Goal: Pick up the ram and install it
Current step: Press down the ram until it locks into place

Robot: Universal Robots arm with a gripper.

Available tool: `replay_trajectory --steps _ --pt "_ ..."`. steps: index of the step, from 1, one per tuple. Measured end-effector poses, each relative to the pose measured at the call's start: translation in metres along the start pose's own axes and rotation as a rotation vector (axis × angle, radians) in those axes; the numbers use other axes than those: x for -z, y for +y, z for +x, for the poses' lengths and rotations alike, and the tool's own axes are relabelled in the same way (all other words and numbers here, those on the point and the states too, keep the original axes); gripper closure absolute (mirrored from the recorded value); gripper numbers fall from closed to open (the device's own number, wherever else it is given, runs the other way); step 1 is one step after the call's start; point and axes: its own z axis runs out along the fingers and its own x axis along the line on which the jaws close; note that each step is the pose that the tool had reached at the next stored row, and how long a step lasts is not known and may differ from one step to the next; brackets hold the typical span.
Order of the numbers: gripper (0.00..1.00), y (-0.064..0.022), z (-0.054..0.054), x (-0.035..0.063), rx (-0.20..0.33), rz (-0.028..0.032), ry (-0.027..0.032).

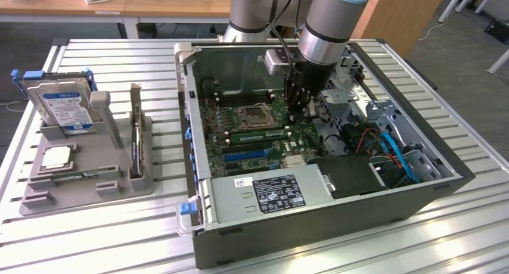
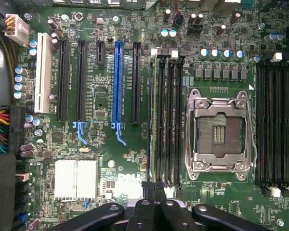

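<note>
One ram (image 2: 153,120): sat edge-up in a memory slot (image 2: 153,52) near the CPU socket (image 2: 219,132).
Jaws: were closed tight, tips at the stick's end, likely for pressing it home.

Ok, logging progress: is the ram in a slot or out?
In: the ram stands in a slot of the bank beside the CPU socket; latched, cannot tell.
</note>
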Motion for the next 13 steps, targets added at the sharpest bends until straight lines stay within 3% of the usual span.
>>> replay_trajectory --steps 13 --pt "0.89 -0.0001 -0.0046 -0.0012 0.000 0.0001 -0.0002"
